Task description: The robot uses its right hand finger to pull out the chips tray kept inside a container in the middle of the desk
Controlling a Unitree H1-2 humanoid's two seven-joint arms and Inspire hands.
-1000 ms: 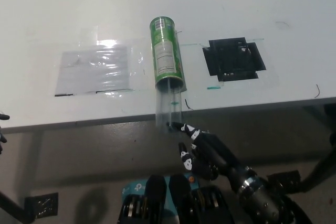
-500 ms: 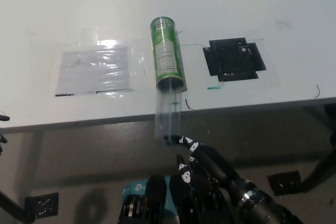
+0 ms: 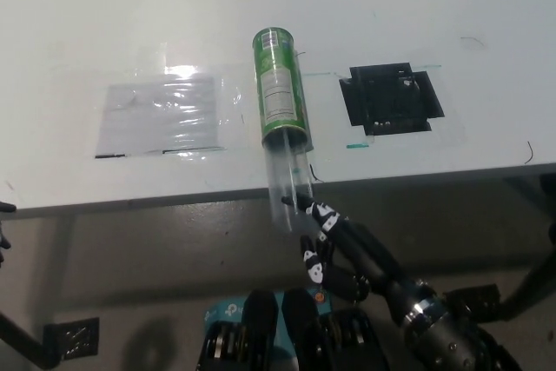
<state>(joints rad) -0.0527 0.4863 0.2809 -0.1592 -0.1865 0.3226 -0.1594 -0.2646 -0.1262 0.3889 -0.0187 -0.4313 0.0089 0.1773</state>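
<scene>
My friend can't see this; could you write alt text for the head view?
A black right hand hooks one finger on a clear tray drawn partly out of a green can lying on a white desk.

One green cylindrical chips container lies on its side on the white table. One clear plastic tray sticks out of its near end, past the table's near edge. One sheet of clear plastic film lies flat to the left. One black square patch lies to the right. One black robot hand is at the near side, and a sliver of one more hand shows at the far left edge.
</scene>
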